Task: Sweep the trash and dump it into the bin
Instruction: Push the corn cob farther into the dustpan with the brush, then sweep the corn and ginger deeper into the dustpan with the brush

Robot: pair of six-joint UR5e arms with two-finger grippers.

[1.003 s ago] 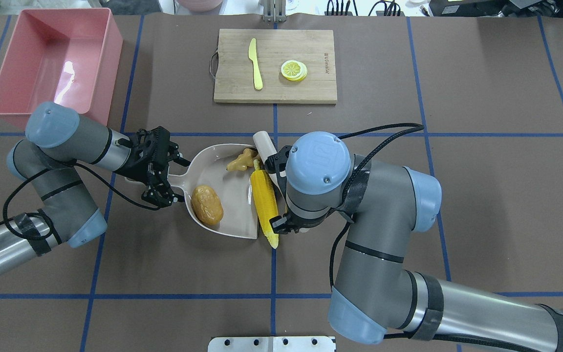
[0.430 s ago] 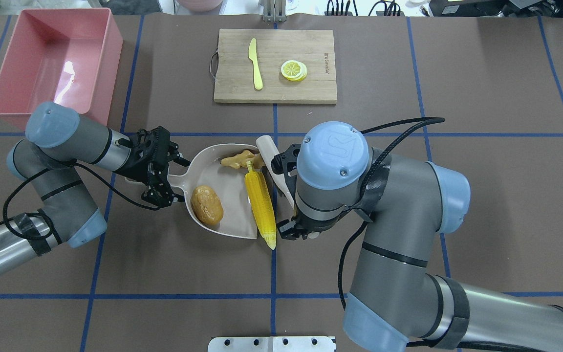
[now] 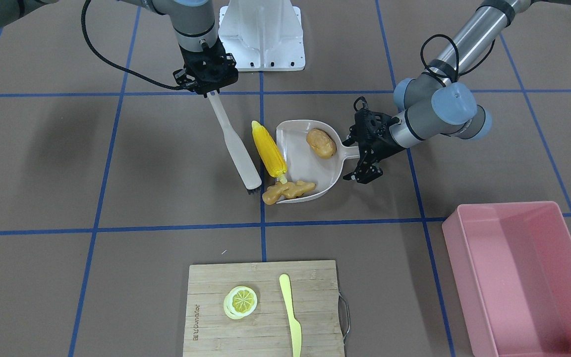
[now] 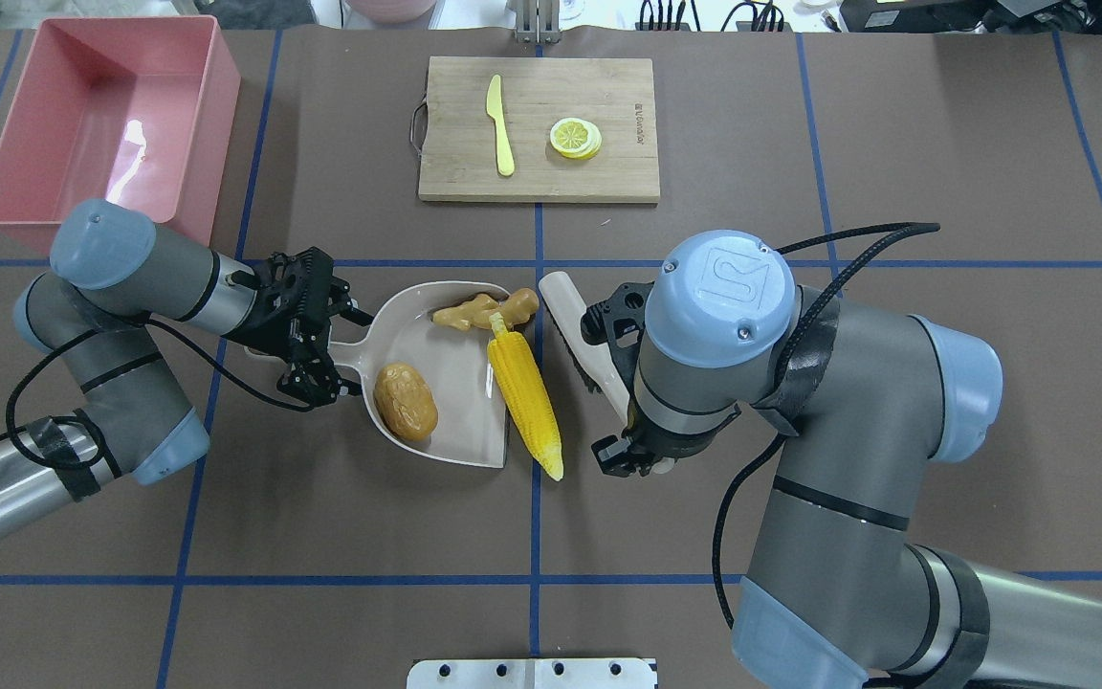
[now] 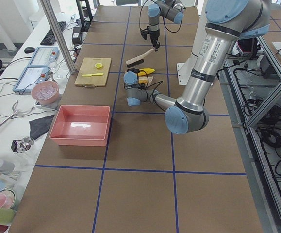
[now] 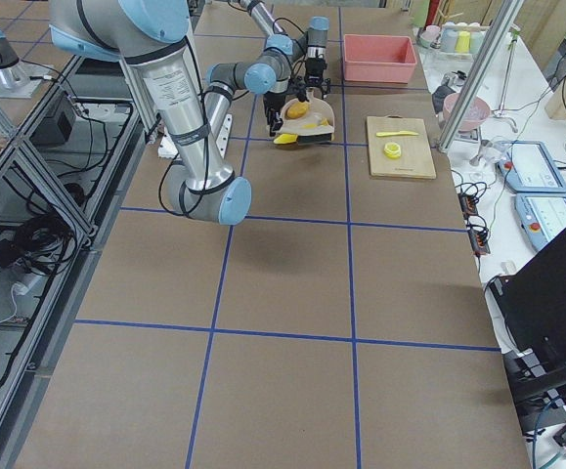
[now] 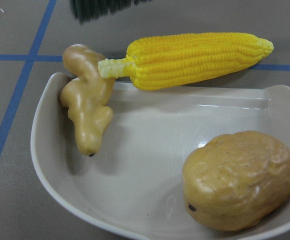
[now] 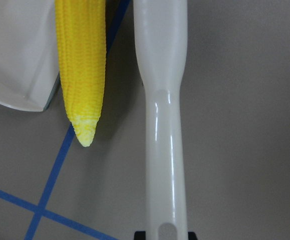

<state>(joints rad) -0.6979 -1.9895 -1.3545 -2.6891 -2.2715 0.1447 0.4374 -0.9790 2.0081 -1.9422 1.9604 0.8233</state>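
Observation:
My left gripper [image 4: 341, 349] is open at the handle of the beige dustpan [image 4: 455, 435], which lies flat on the table. The brown potato [image 4: 406, 402] sits inside the pan. The tan ginger root [image 4: 484, 311] rests on the far corner of the pan's mouth. The yellow corn cob [image 4: 524, 407] lies along the pan's open lip, mostly on the table. My right gripper [image 3: 211, 91] is shut on the white brush [image 3: 236, 148], which is a little to the right of the corn. The empty pink bin [image 4: 101, 124] stands at the far left.
A wooden cutting board [image 4: 608, 177] with a yellow knife [image 4: 500, 124] and a lemon slice [image 4: 575, 137] lies at the far middle. Blue tape lines cross the brown table. The robot base plate [image 3: 260, 29] sits at the near edge.
My right arm has drawn the brush to the right, away from the corn. The corn's near tip has swung slightly right and the ginger has shifted a little. The left arm has not moved.

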